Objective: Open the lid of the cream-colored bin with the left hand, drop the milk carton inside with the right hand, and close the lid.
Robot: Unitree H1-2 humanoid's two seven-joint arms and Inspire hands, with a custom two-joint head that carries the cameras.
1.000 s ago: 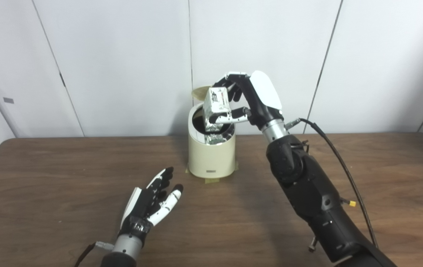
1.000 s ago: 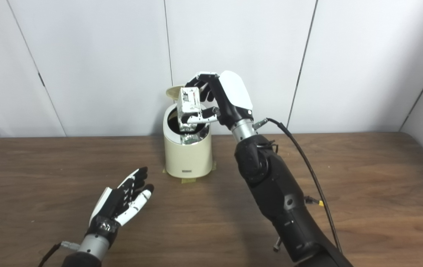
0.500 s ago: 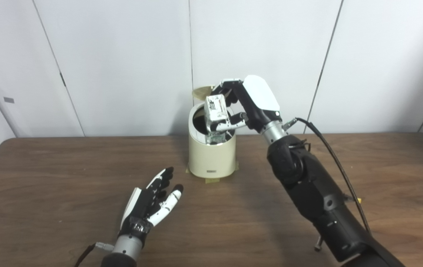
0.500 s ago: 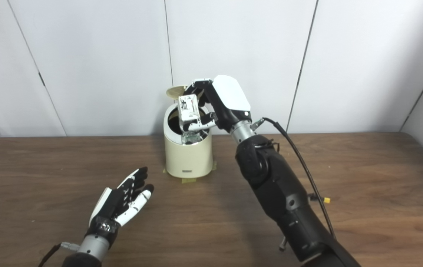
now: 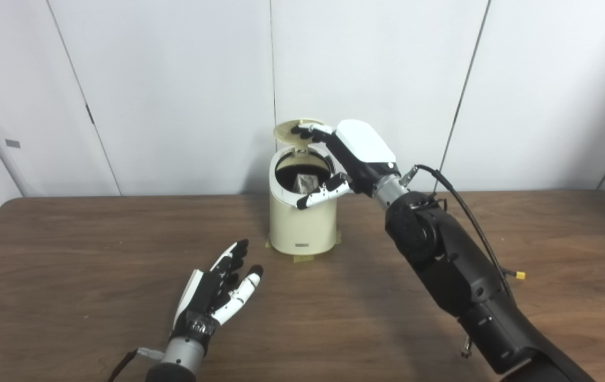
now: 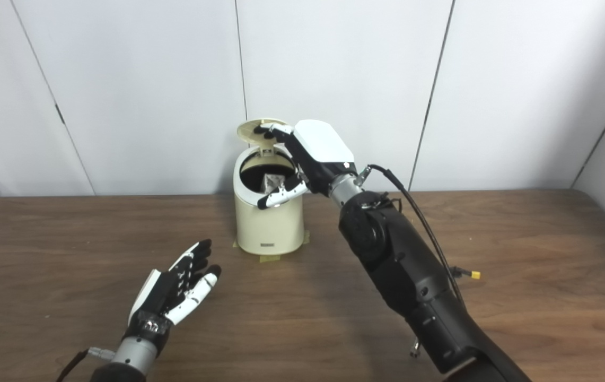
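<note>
The cream-colored bin (image 5: 302, 228) stands at the back middle of the table, its round lid (image 5: 287, 131) tipped up behind the opening. Inside the dark opening lies the milk carton (image 5: 304, 183), only its pale top showing. My right hand (image 5: 347, 156) hovers over the bin's right rim, open, fingers spread above the opening and thumb over the front rim, holding nothing. My left hand (image 5: 216, 292) rests low over the table in front-left of the bin, open, palm facing inward and empty.
The brown wooden table (image 5: 69, 254) spreads wide on both sides of the bin. Tape tabs (image 5: 302, 258) hold the bin's base to the table. A black cable (image 5: 472, 212) runs along my right forearm. White wall panels stand close behind the bin.
My right hand lowered the milk carton into the bin and let go; the carton dropped inside and the fingers spread open. The left hand has stayed still.
</note>
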